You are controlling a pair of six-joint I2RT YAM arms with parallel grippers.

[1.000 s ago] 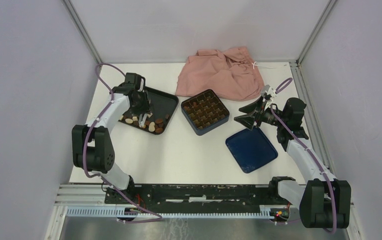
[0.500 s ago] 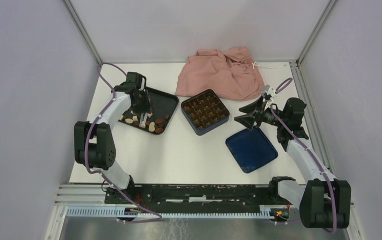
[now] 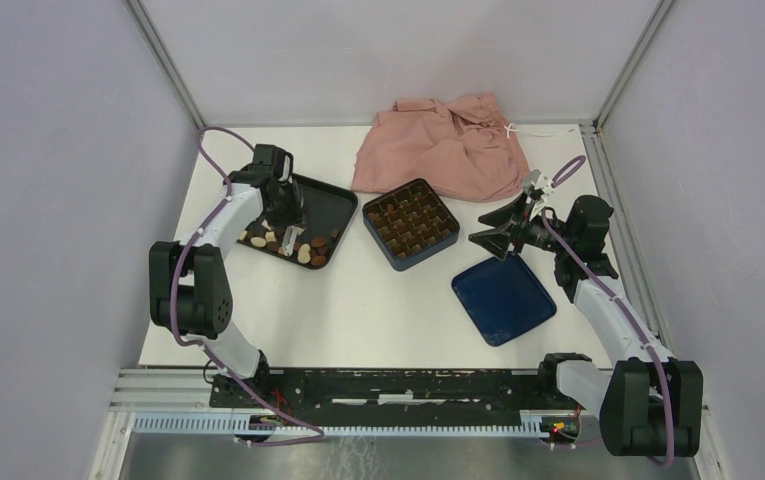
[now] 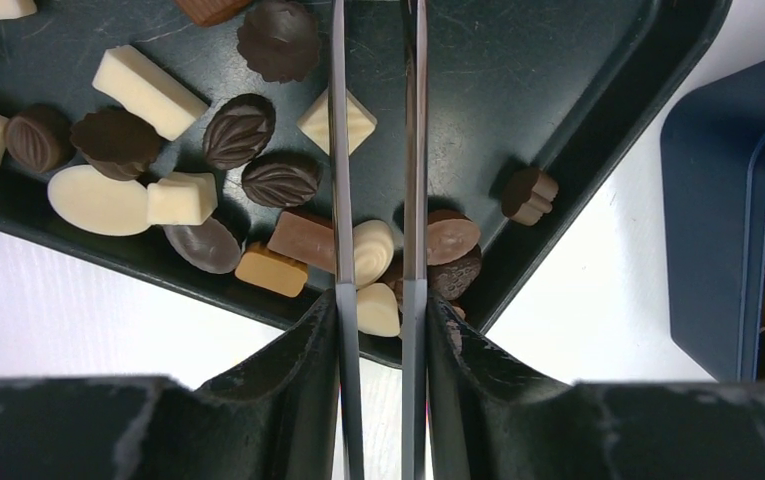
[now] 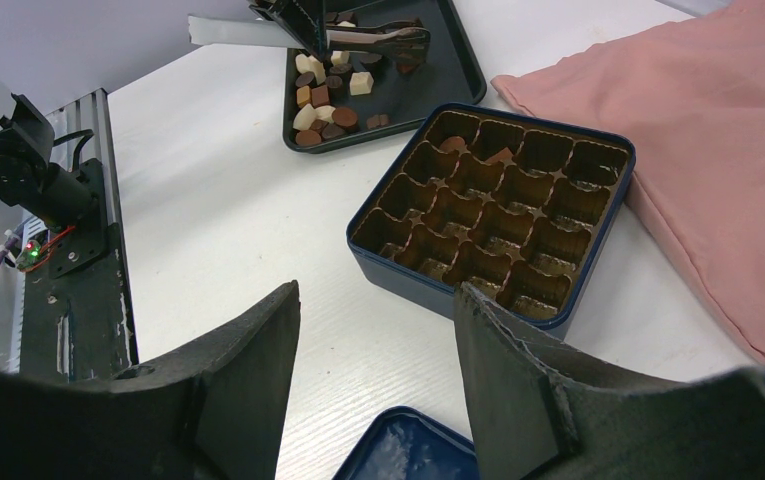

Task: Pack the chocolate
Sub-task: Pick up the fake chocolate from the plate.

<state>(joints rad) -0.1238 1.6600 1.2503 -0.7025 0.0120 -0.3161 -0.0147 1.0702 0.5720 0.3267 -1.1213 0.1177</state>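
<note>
The left wrist view looks straight down on the chocolate (image 4: 278,178): dark, tan and cream pieces lie loose in the near corner of a black tray (image 4: 518,80), some touching or overlapping. One small brown piece rests against the tray's sloping wall, apart from the heap. The left pincer (image 4: 376,150) reaches over them as two thin metal blades, parallel and a narrow gap apart. The frame's top edge cuts off their tips, so I cannot tell whether they pinch anything. A cream piece shows through the gap, lying on the tray below.

The top view gives the layout instead. The tray sits at the left of the table (image 3: 378,310), and a blue box (image 3: 410,223) stands just right of it. A blue lid (image 3: 503,298) lies nearer the arms on the right, and a pink cloth (image 3: 443,145) is bunched at the far edge. From there the pieces are only specks, and the blades are too small to judge.

The right wrist view best shows inside the box. It has a gold gridded insert, and two cells in the row nearest the tray seem to hold a brown piece each, while the other cells look bare. The right pincer (image 5: 378,380) is spread wide with nothing between its black fingers. It hangs above the table between box and lid, the lid's corner showing just below it.
</note>
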